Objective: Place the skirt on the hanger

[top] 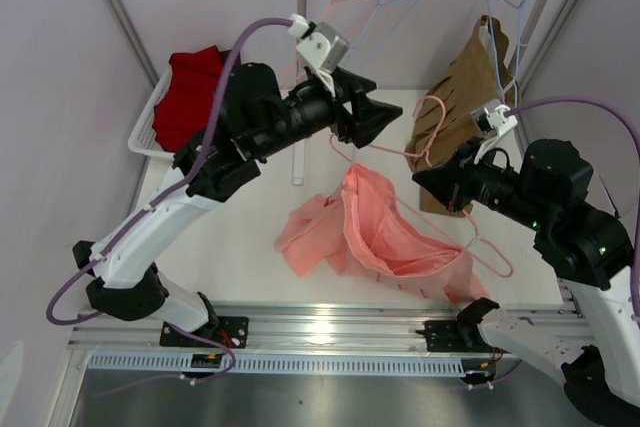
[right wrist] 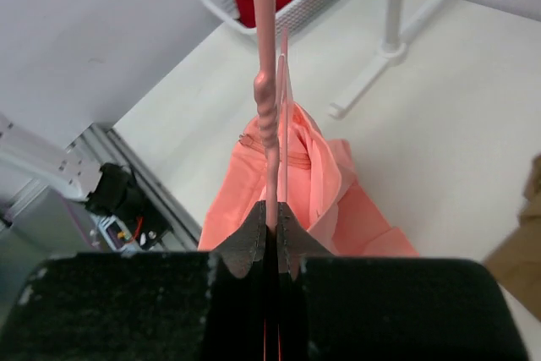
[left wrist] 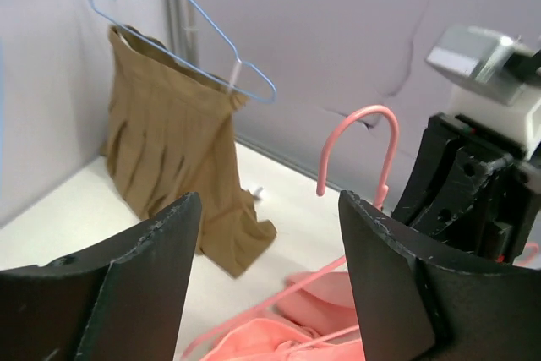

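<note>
Right gripper [top: 418, 175] clamped on hanger [right wrist: 265, 40] neck, hook up. Left gripper [top: 388, 117] gaping, empty, hovering above skirt [top: 385, 237]. Skirt crumpled centre-near, hanger's lower wire seemingly inside waistband. Advice: left pinches waistband edge, draws it over free shoulder; right holds steady.
</note>
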Available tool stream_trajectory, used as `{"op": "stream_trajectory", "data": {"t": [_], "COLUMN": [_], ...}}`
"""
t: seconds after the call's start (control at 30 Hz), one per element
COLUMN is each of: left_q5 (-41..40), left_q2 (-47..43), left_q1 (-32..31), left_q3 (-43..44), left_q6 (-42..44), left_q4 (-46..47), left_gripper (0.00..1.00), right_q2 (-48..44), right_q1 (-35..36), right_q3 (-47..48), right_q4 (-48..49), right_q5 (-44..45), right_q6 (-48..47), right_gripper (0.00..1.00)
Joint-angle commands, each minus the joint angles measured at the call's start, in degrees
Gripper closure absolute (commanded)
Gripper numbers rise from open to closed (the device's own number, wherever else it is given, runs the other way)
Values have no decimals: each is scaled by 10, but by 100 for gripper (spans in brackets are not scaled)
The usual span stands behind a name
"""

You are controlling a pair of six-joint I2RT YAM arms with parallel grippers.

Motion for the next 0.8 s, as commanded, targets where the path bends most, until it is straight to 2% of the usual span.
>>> {"op": "stream_trajectory", "data": {"t": [0.0, 0.13, 0.3, 0.4, 0.6, 0.77], "left_q5": [-32, -44, -48, -76, -98, -107], "left_q2": [-20, -56, -108, -140, -187, -209], "left_q1": [5, 6, 6, 6, 6, 6], "left_q3": [68, 57, 6, -38, -82, -101], "left_q6": [-5, -8, -12, -10, -8, -7], "left_q4": [28, 41, 57, 58, 54, 45], "left_gripper": [28, 28, 28, 28, 28, 28], "right_q2": [15, 87, 171, 219, 304, 349], "right_q1": [1, -1, -30, -82, -191, -245], "right_q3": [56, 143, 239, 282, 371, 377], "right_q4": [11, 1, 3, 19, 57, 168], "right_q5": [103, 230, 295, 278, 188, 120], "right_q6": [32, 39, 37, 40, 74, 73], "right_gripper": [100, 100, 100, 100, 100, 100]}}
